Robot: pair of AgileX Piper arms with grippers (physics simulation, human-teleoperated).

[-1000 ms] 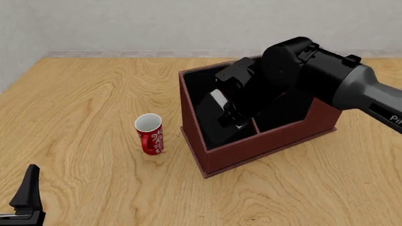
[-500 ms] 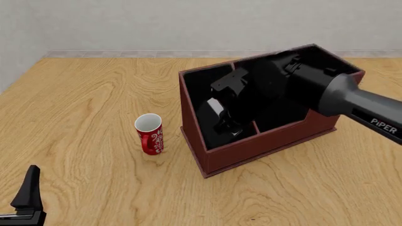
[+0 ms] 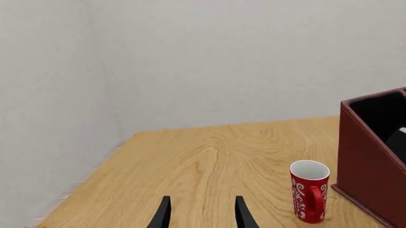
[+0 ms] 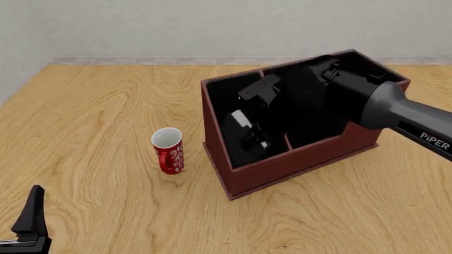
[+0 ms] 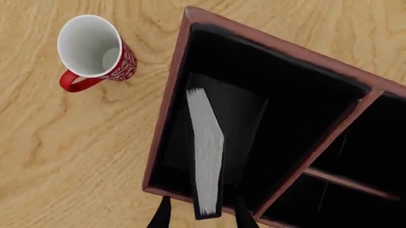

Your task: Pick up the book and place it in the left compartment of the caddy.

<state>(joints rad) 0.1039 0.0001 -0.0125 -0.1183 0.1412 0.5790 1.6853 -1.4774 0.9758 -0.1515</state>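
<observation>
Book [image 5: 209,156]: inside left compartment [image 5: 279,90] of caddy [image 4: 297,164], released by right gripper [image 5: 198,216]. Left gripper [image 3: 199,213]: parted, holding nothing. Mug [image 4: 168,151]: upright beside caddy.

wood table [image 4: 92,106] w/ mug [image 4: 169,151], caddy [image 4: 297,164]

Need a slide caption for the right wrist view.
Black hardcover book leaning inside reddish-brown caddy, red mug on wooden table.
</observation>
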